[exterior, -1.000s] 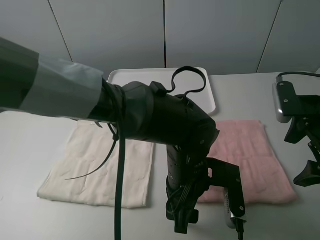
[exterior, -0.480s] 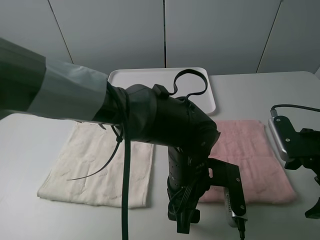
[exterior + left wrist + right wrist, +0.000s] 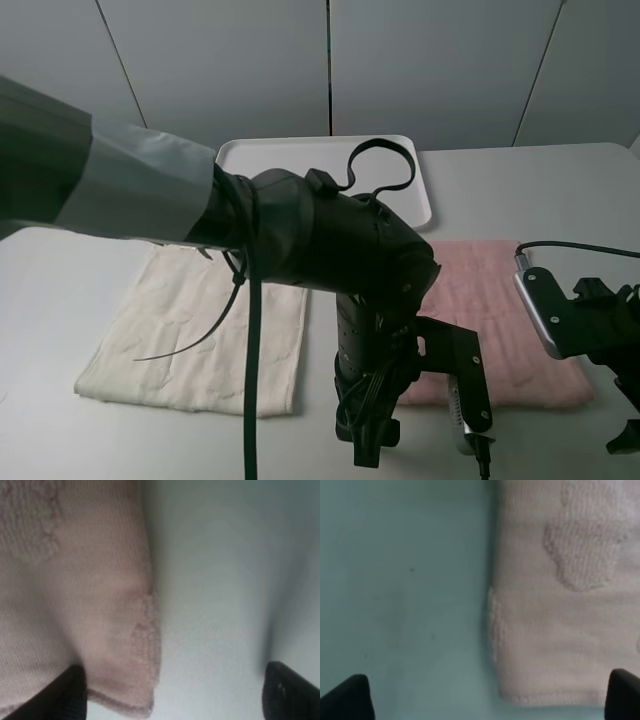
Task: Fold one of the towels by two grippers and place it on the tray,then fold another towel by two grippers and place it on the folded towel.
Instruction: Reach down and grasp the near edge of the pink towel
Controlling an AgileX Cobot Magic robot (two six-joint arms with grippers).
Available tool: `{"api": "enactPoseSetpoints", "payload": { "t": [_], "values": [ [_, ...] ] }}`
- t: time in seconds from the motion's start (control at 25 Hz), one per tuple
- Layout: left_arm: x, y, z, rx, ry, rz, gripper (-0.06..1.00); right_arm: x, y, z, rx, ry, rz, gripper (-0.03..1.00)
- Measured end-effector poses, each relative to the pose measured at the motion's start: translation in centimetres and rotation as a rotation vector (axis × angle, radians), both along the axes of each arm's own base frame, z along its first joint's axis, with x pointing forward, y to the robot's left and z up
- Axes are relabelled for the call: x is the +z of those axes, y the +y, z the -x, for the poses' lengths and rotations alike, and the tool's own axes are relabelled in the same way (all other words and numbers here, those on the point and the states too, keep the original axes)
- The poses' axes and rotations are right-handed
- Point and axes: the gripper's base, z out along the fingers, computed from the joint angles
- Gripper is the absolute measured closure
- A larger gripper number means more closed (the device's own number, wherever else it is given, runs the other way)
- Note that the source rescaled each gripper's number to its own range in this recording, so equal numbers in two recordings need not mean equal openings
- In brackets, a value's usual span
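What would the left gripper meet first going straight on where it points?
Likely the pink towel at its corner: the left gripper is open, one fingertip over the cloth, the other over bare table. Depth is unclear.

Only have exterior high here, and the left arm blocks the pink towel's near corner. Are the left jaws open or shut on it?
Observer: Open. In the left wrist view the left gripper straddles the corner of the pink towel, one finger over cloth and one over bare table.
Operator: Right side? It's cut off at my frame edge.
Observer: The right gripper is open too, with the towel's other near corner between its fingers.
Operator: Any fold started?
Observer: None that either wrist view shows. Both corners lie flat on the table, not pinched.
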Motion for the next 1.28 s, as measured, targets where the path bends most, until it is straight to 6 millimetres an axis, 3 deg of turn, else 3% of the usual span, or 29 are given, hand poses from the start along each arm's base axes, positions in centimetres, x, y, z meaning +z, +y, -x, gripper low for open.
{"api": "enactPoseSetpoints", "payload": {
  "t": [1.12, 1.2, 1.28],
  "values": [
    [-0.1, 0.1, -0.1, -0.002, -0.01, -0.007, 0.02, -2.7, 0.1, 0.2, -0.018, 0.073, 0.017, -0.03],
    [-0.1, 0.1, -0.1, -0.003, -0.011, -0.008, 0.02, -2.8, 0.1, 0.1, -0.021, 0.065, 0.017, 0.02],
    [-0.1, 0.1, -0.1, -0.003, -0.011, -0.008, 0.02, -2.9, 0.1, -0.1, -0.018, 0.045, 0.017, 0.15]
  ]
}}
